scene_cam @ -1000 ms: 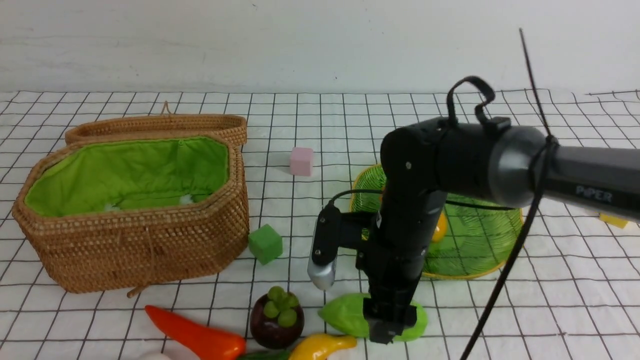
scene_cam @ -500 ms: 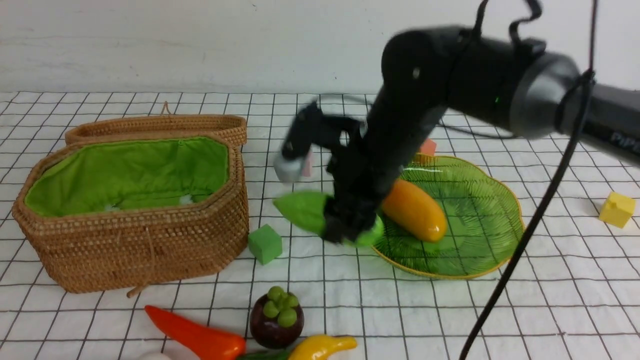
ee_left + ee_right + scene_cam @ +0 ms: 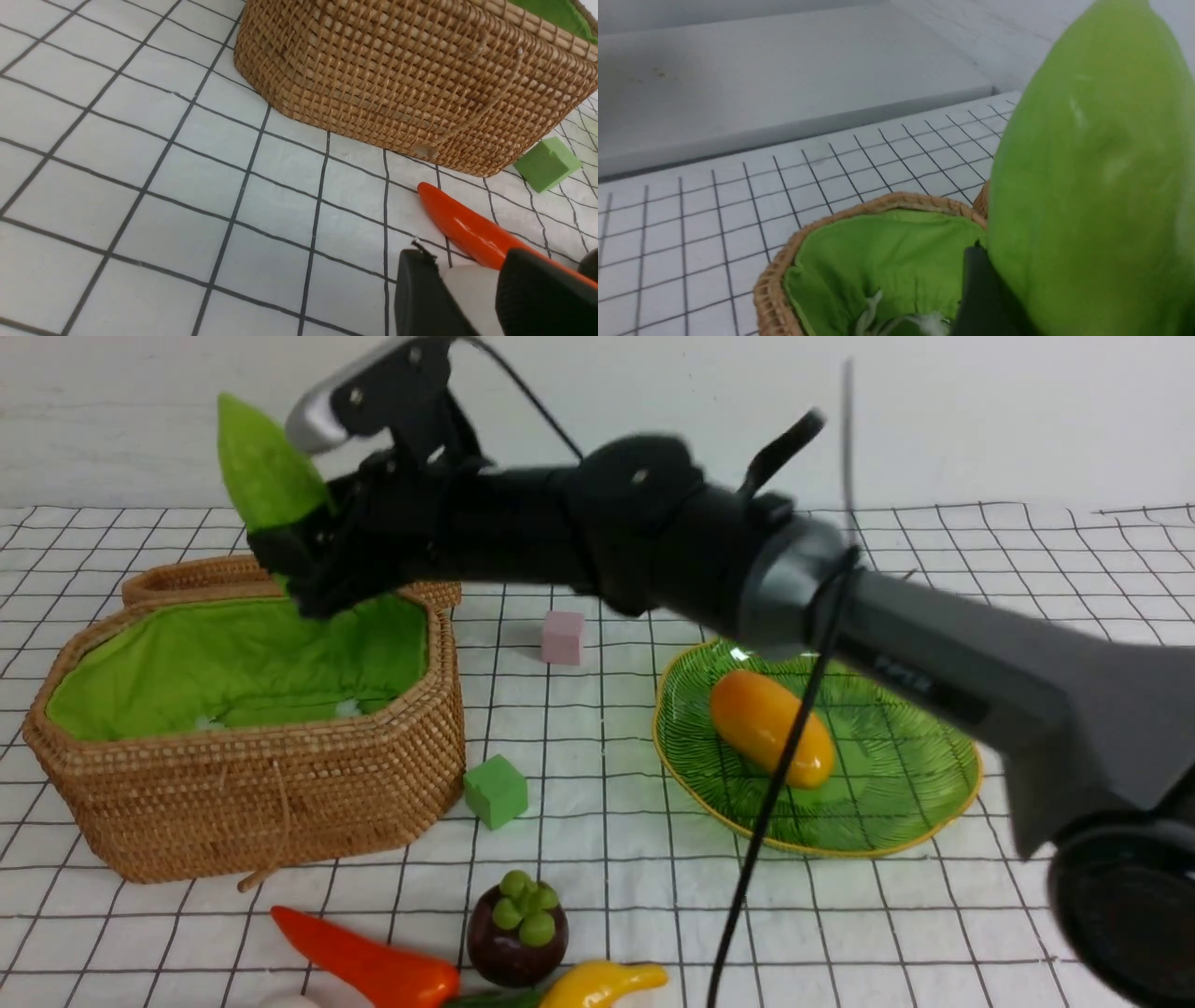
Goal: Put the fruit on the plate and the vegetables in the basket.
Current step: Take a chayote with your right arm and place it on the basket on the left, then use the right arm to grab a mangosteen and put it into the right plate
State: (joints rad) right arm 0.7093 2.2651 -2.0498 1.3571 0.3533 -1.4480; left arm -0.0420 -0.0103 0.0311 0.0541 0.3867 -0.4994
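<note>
Desk stock, placed from the basket:

- One basket point(image 3: 280, 793), standing open.
- One gourd point(image 3: 261, 467), hanging tip-up above the basket's rear rim. The right claw point(image 3: 299, 565) is clamping it and the arm is stretching across nearly level.
- One plate point(image 3: 896, 775), lying well right of the basket and carrying one mango point(image 3: 770, 728).
- One pepper point(image 3: 364, 961), one mangosteen point(image 3: 516, 933), one banana point(image 3: 597, 982) and one radish point(image 3: 289, 1001), lying in front of the basket.
- The left claw point(image 3: 462, 275) is straddling something white; I cannot tell whether it is gripping.

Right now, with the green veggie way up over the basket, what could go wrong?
The light green ridged toy gourd sticks up far past the right claw, which grips it near one end, so it might slip or tip out early. The claw hangs near the back rim of the woven brown basket with green lining, so a drop here could hit the rim and bounce out.
</note>
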